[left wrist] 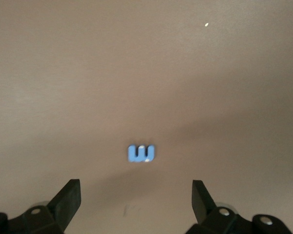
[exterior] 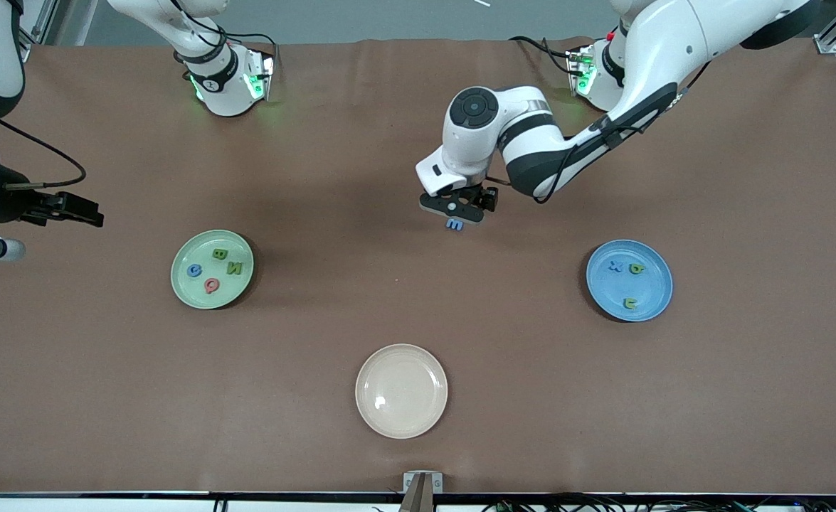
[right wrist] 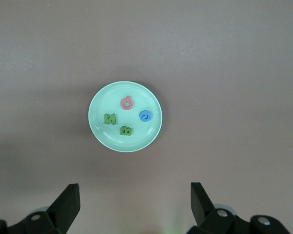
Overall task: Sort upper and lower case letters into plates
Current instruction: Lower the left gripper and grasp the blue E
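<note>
Three round shallow plates sit on the brown-covered bench (exterior: 418, 142) in the front view. A pale mint green plate (exterior: 212, 269) lies toward the right arm's end and holds four small foam letters: a green B (exterior: 219, 254), a green N (exterior: 234, 268), a blue G (exterior: 193, 270) and a red Q (exterior: 211, 285). A medium blue plate (exterior: 629, 279) lies toward the left arm's end with three letters, a blue x (exterior: 615, 267), a green one beside it (exterior: 637, 268) and another green one (exterior: 630, 304) nearer the camera. A cream-white plate (exterior: 401, 390) near the bench's camera-side edge is bare. One small light blue foam letter (exterior: 454, 225) lies on the bench about midway between the two coloured plates, and the left gripper (exterior: 458, 208) hangs just over it. The right gripper (exterior: 76, 210) waits high at the right arm's end of the bench.

From the left wrist, that blue letter (left wrist: 141, 153), shaped like an m or w, rests on bare cloth between the black fingers (left wrist: 68, 197), which stand wide apart and hold nothing.

From the right wrist, the mint plate (right wrist: 125, 116) with its four letters is centred well below the fingers (right wrist: 67, 202), also spread apart and empty.

Sorting looks nearly finished: seven letters are plated and this one appears to be all that is left.
</note>
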Controlling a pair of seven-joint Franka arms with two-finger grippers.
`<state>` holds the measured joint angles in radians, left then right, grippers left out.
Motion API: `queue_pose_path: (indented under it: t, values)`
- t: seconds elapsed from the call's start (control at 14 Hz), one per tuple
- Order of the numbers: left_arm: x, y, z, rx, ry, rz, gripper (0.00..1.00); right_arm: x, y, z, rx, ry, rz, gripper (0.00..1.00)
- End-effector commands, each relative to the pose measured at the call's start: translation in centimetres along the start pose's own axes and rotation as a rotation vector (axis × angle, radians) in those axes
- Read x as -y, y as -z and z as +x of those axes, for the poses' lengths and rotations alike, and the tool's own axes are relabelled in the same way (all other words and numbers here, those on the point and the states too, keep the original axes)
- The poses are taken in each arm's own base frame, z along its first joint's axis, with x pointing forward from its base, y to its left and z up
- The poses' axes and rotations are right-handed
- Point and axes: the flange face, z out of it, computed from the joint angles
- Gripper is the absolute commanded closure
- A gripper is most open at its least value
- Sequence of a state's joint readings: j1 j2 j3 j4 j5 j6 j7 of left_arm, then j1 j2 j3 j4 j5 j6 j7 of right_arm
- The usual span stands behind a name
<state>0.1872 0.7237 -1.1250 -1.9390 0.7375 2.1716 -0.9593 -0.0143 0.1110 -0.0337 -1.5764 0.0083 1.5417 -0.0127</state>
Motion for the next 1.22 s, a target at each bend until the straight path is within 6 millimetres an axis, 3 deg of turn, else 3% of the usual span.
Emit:
queue_pose_path:
  t: [0.0,0.36,0.5,0.86,1.0,1.15]
  values:
    - [-1.0,-4.2,-0.7,0.002,-0.002,-0.005,0.00,-0.3,0.8,-0.8,-0.006,-0.013,-0.020,0.00]
    - [-1.5,-8.9,-1.0,-0.018,-0.007,0.019,0.00,-0.6,2.4,-0.5,-0.047,-0.016,-0.013,0.00]
    - [-1.2,-9.5,-1.0,-0.010,-0.006,0.016,0.00,-0.2,3.2,1.0,-0.067,-0.012,-0.024,0.00]
    - [0.4,-10.5,-0.2,-0.020,-0.003,0.025,0.01,-0.2,4.1,0.9,-0.087,-0.010,-0.020,0.00]
    - [0.0,-10.9,-0.5,-0.012,-0.004,0.025,0.02,-0.6,3.4,1.1,-0.066,-0.016,-0.014,0.00]
    - [-0.3,-10.9,-0.7,-0.011,-0.004,0.028,0.10,-0.4,3.0,0.6,-0.014,-0.020,-0.006,0.00]
